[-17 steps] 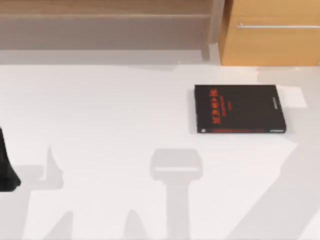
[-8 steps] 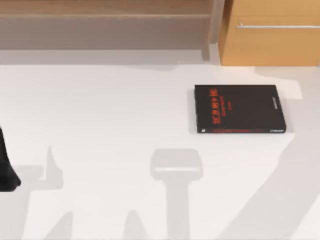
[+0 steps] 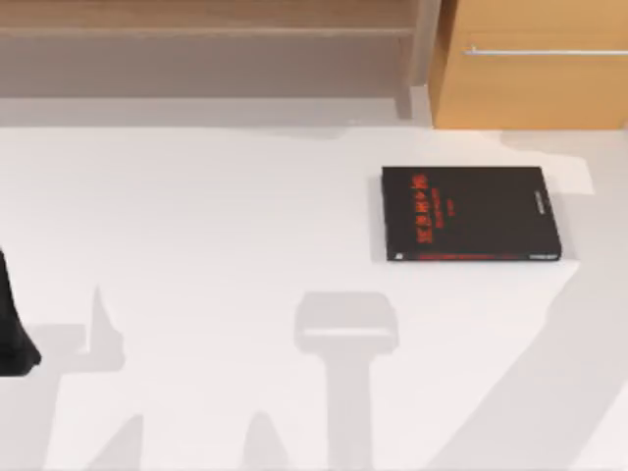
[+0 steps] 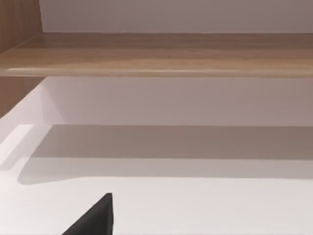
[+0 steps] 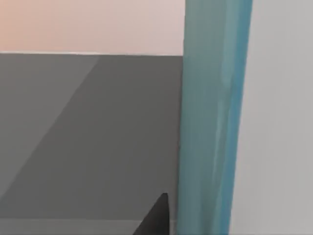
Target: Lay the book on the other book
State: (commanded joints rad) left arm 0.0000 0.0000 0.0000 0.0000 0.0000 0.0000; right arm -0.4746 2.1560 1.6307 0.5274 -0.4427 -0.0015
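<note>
The other book (image 3: 469,213), black with red lettering, lies flat on the white table (image 3: 196,216) right of the middle. The book (image 5: 210,122) stands close before the right wrist camera, its teal cover edge-on and its white page edge (image 5: 279,122) beside it. My right gripper (image 5: 205,225) is shut on it, with one dark fingertip (image 5: 157,215) pressed against the teal cover and the other hidden behind the book. My left arm (image 3: 12,334) is parked at the table's left edge, and a dark tip of its gripper (image 4: 95,218) shows over bare table.
A low wooden shelf (image 3: 196,39) runs along the back of the table. A wooden cabinet (image 3: 530,78) with a metal handle stands at the back right, just behind the black book. Arm shadows fall across the front of the table.
A shadow has spread over the lit patch at the black book's right end. The black book and the left arm have not moved.
</note>
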